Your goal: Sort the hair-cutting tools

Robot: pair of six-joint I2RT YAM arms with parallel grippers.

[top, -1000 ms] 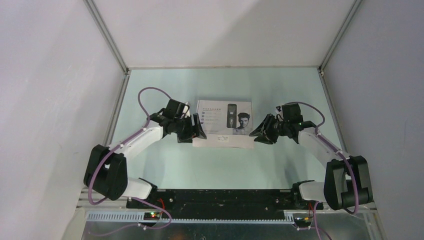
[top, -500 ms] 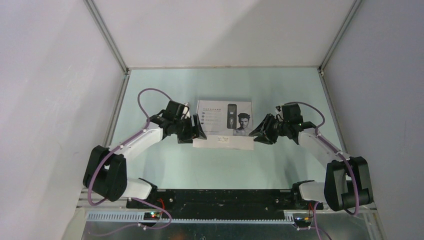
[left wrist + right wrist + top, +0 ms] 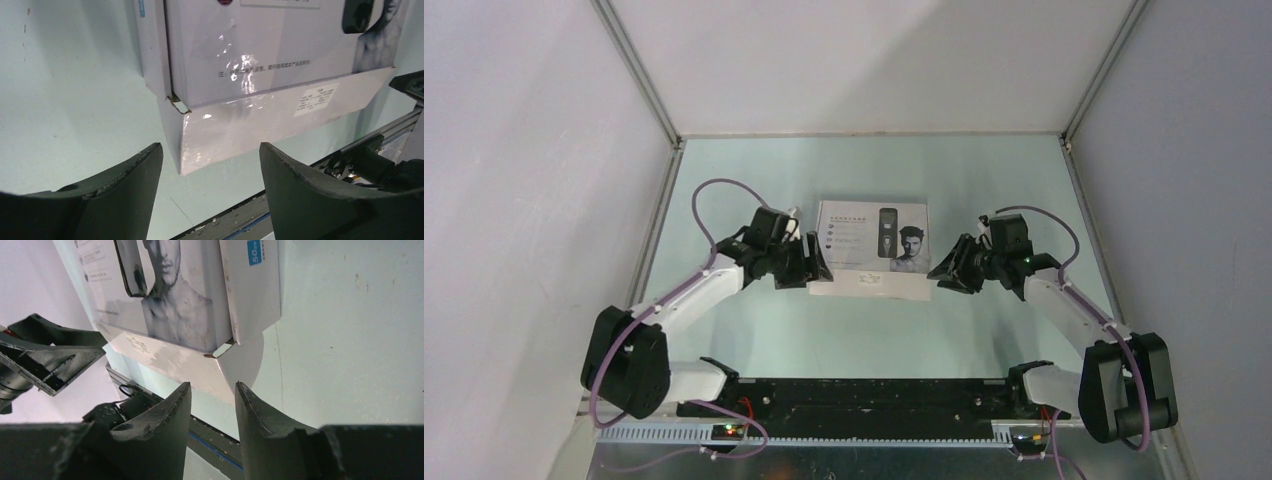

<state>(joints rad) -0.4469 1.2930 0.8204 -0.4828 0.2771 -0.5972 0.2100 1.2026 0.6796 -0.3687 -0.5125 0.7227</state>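
While flanking box [image 3: 871, 245], elbows outward, left pincer [image 3: 207, 150] wide apart, right pincer [image 3: 212, 388] narrowly apart.

White box [image 3: 872, 248] with greyscale printed face [image 3: 167, 265] and blue label [image 3: 255, 251]. Beneath the box, pale green table [image 3: 854, 330]; black left gripper [image 3: 210, 150].

Interior of the white box [image 3: 871, 248]: not visible in any view. Its far part is cut off by the top edge in both wrist views. Lid print and the label [image 3: 317, 98] on the near flap are too small or blurred to read. The left gripper [image 3: 210, 165] and right gripper [image 3: 212, 410] have their finger roots cut off at the bottom edge. In the top view the jaw gaps are too small to judge.
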